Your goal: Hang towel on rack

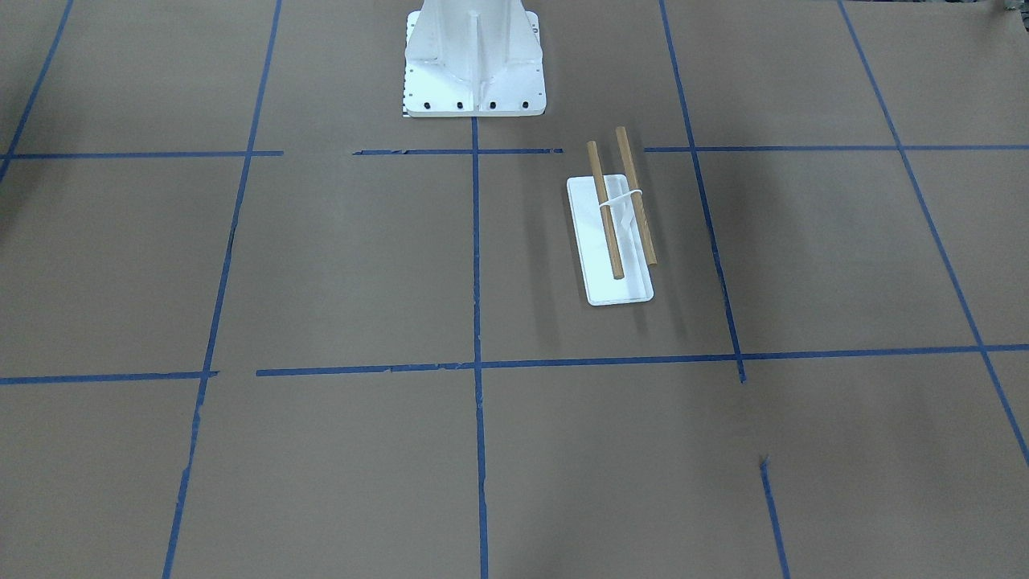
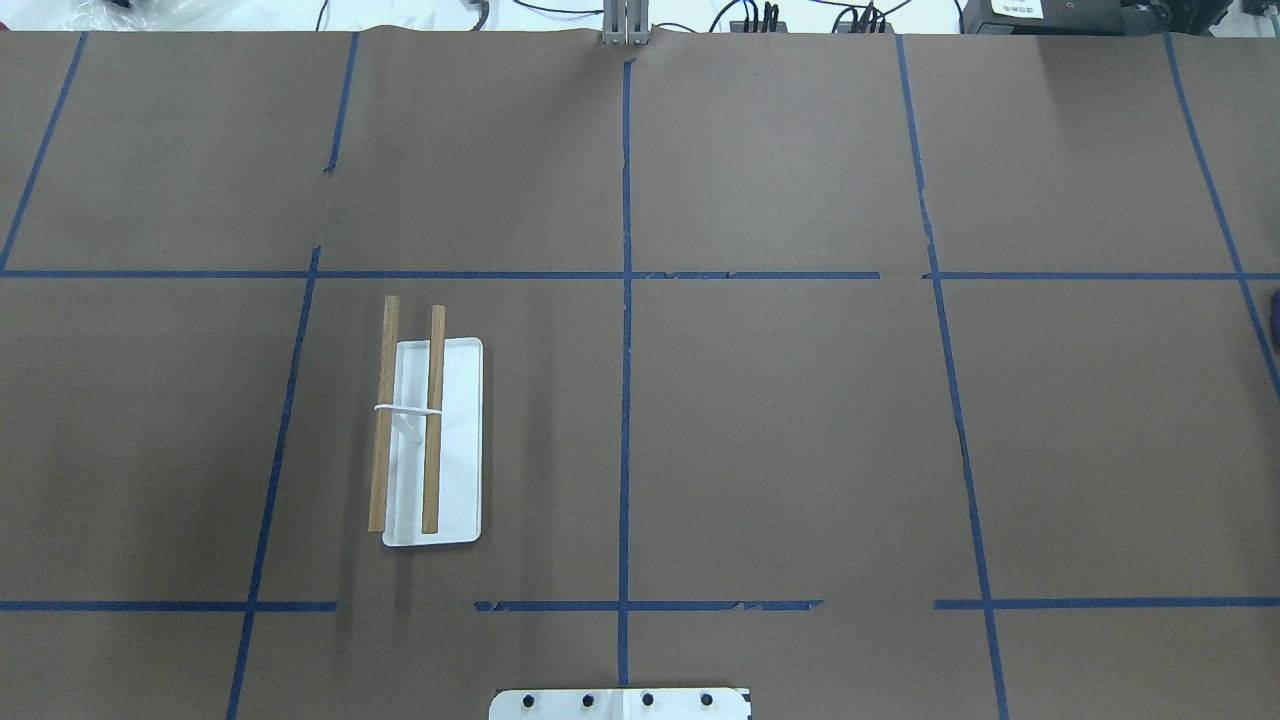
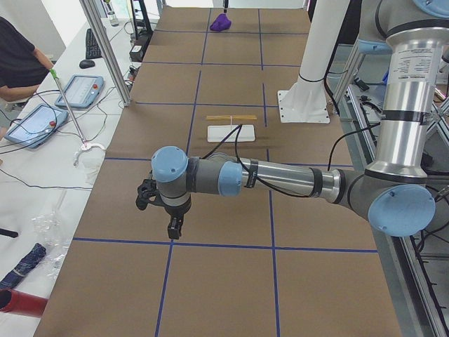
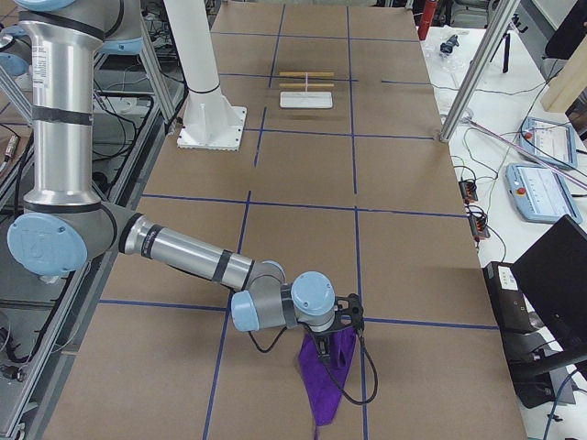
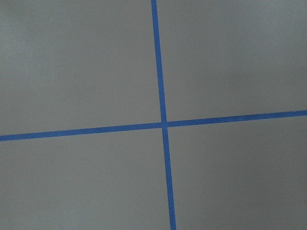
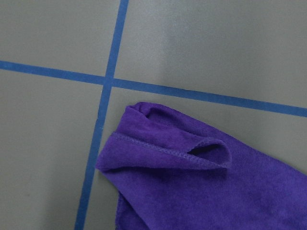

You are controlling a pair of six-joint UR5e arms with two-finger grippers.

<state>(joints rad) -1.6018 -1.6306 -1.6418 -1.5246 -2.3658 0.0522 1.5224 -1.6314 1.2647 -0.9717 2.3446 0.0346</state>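
The rack [image 1: 593,241] has a flat white base, a thin wire support and two wooden rods. It stands on the robot's left half of the table [image 2: 460,440] and is small in both side views [image 3: 231,126] [image 4: 305,92]. The purple towel [image 4: 326,385] lies bunched at the table's far right end [image 3: 220,22] and fills the lower right wrist view [image 6: 192,187]. My right gripper [image 4: 332,337] is right over the towel's top; I cannot tell whether it is shut. My left gripper [image 3: 172,228] hovers over bare paper at the left end; I cannot tell its state.
The large white bolted pedestal [image 1: 474,72] stands at the robot's side of the table [image 3: 309,91] [image 4: 206,101]. Brown paper with blue tape lines [image 5: 162,124] covers the table. Operator consoles [image 3: 77,91] and cables lie along the far edge.
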